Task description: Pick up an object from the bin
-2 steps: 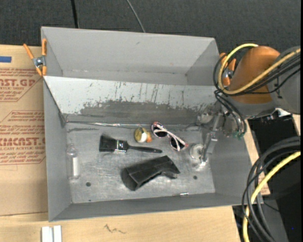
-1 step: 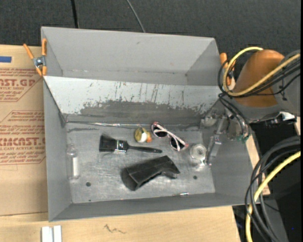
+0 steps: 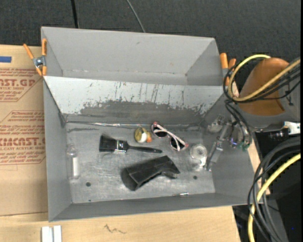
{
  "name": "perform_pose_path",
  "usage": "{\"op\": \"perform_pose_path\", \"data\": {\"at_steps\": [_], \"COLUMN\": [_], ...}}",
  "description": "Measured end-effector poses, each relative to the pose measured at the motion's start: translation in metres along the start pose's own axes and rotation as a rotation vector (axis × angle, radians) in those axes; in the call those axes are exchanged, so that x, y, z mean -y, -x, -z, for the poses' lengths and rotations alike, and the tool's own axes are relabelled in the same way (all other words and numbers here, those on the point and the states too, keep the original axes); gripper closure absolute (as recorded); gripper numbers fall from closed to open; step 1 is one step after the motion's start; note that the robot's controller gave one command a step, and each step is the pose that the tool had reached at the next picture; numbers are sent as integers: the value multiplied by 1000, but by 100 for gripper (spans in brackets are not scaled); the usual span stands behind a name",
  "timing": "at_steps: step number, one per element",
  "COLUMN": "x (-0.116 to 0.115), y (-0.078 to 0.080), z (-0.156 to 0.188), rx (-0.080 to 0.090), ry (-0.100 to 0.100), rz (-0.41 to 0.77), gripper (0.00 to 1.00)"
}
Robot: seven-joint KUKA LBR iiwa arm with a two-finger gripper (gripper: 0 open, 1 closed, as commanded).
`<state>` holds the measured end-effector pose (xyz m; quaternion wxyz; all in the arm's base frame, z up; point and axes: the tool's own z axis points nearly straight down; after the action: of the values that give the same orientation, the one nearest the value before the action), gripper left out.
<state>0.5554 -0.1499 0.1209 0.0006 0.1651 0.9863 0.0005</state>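
Hand (image 3: 211, 161) low in the right side of the grey bin (image 3: 126, 59), close to the sloping right wall, at the end of the arm from the right. Cannot tell if open or closed: too thin and dark against the metal to make out. Nothing seen in its grip. Just to its left, maybe touching, a small clear round thing (image 3: 197, 154), like a little cup or jar; see-through, so hard to say which way up. Likely the thing to be picked, being so close, but only a guess. A bit further left, pink and white sunglasses (image 3: 169, 136) lying flat on the floor of the bin. Next to those, a little round yellow and orange thing (image 3: 140, 134), too small to name. Left again and a little lower, a black brush (image 3: 113, 145) lying flat with its thin handle pointing right. Under that, a big dark wedge-shaped thing (image 3: 149, 172) lying slanted; cannot say what. Far off at the left, well apart from the rest, a small clear bottle (image 3: 73, 161) all alone. All loose and spread out on the flat floor, not heaped, so probably room to come down on any one of them. Upper part of the arm hidden under an orange cover (image 3: 262, 84) and looping yellow and black cables (image 3: 237, 67) at the right.
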Motion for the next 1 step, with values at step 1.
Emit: {"op": "perform_pose_path", "data": {"at_steps": [1], "x": [-9], "y": [13], "z": [-53], "rx": [0], "ry": [-2], "rz": [17], "gripper": [0]}}
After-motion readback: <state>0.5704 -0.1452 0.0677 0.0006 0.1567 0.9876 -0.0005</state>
